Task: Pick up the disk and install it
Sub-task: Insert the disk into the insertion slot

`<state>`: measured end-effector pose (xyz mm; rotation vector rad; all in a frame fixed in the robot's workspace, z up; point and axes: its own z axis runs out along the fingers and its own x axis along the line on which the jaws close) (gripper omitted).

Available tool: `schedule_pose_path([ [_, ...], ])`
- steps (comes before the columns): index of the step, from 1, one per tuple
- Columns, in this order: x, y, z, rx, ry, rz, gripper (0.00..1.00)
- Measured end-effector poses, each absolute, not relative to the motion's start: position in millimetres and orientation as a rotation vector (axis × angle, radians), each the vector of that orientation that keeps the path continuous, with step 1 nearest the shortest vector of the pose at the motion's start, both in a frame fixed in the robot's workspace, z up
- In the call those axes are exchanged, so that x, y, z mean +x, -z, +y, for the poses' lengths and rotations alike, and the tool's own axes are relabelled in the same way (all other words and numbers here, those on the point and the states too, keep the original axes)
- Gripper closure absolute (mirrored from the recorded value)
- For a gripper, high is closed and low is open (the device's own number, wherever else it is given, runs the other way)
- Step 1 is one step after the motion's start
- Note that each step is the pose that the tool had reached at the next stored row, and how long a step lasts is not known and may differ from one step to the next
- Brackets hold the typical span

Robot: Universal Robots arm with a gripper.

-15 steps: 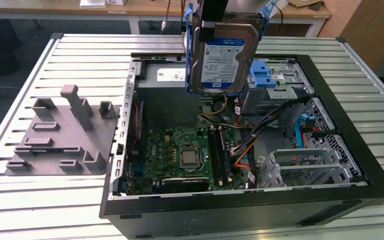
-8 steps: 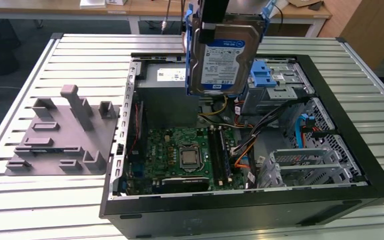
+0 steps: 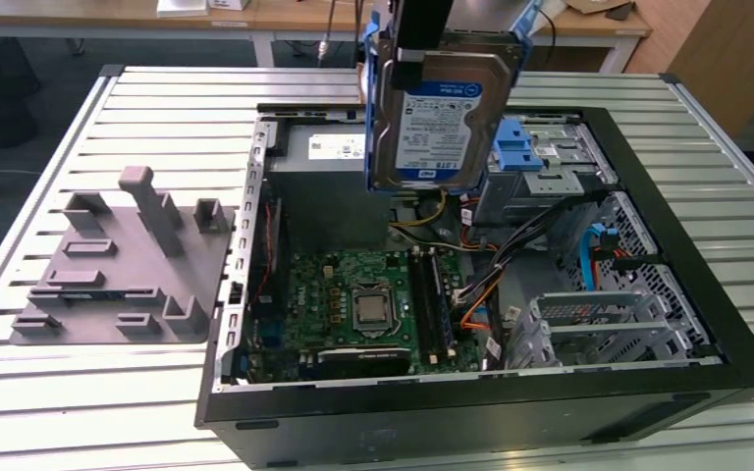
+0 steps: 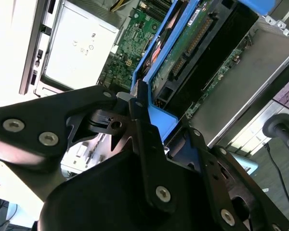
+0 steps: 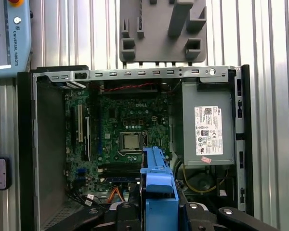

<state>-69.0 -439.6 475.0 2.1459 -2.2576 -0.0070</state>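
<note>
Silver, with a blue carrier frame [image 3: 374,108] along its edges, the disk [image 3: 440,123] hangs upright in the exterior view, label facing the camera, gripped at its upper end by the pincer [image 3: 423,49]. It is above the open computer case [image 3: 482,424], over the motherboard and clear of the power supply box. The case lies on the slatted bench [image 3: 89,412], with a grey fixture [image 3: 115,265] on the exterior view's left. In the second wrist view, the pincer [image 4: 161,124] has its black fingers [image 4: 137,113] clamped on either side of the blue frame, and the disk's [image 4: 192,45] green circuit board shows. In the first wrist view, the frame's blue edge [image 5: 159,185] sits over the open case.
</note>
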Motion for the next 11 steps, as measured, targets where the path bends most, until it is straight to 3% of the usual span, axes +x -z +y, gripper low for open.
schedule_pose_path([
  [11, -69, -475, -451, 2.146, 0.007, -2.258, 0.64],
])
